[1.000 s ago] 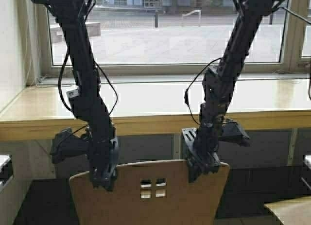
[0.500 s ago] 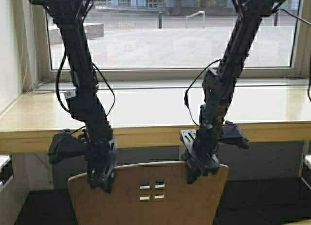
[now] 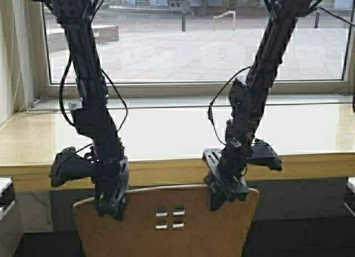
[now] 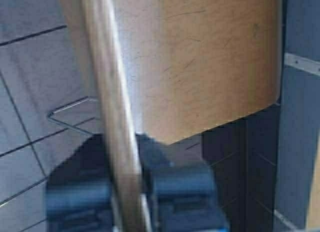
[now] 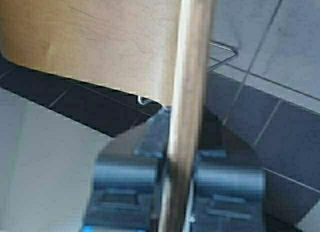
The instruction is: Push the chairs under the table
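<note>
So both arms are hanging onto the same chair (image 3: 166, 221) right now, one at each top corner of the backrest. The left gripper (image 3: 111, 204) is sitting on the robot's left end of the curved edge and the right gripper (image 3: 224, 193) on the right end. In both wrist views the thin plywood edge is running straight between the two jaws, which are closed in tight against it, so each one is clamping the backrest rather than just leaning on it. That two-corner hold is probably there so the chair is going forward straight instead of swinging sideways when the base is driving.

The chair is sitting right in front of the table (image 3: 166, 169), with its backrest top just below the wood front edge in the high view. The left wrist view is showing the seat (image 4: 210, 66) already reaching in toward the dark panel under the tabletop, so I'd say the push is well along but not finished.

Compared to a second ago, the whole scene is shifting in the high view: the window and table edge are sliding down, and the corner of a second chair at lower right is gone. That's the robot rolling forward, with the jaws keeping the same hold.
</note>
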